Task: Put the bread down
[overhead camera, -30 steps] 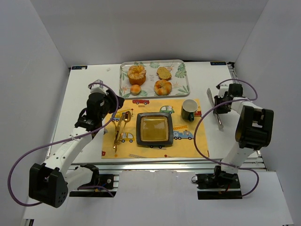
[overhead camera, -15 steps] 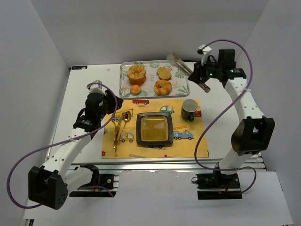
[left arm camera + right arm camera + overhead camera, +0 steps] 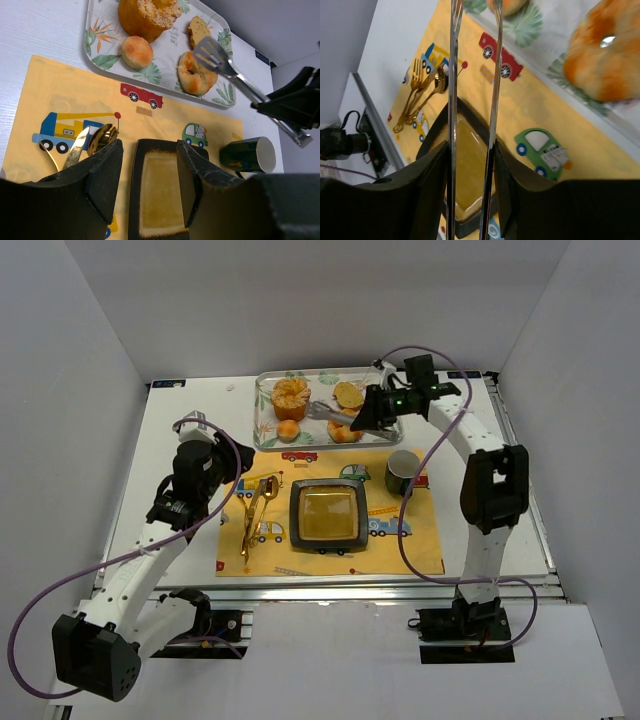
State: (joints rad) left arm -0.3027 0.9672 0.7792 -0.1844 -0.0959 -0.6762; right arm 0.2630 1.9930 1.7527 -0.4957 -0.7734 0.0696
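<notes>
Bread rolls [image 3: 290,396], four on one tray [image 3: 320,380]; right tool [image 3: 375,412] tight on one tongs [image 3: 328,412], left tool [image 3: 147,150] wide, empty.

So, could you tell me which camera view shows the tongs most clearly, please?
The left wrist view: the tongs show almost whole, slotted head above a bread roll on the tray. The top external view shows them small; the right wrist view shows only two thin arms, edge-on, in the right end effector.
</notes>
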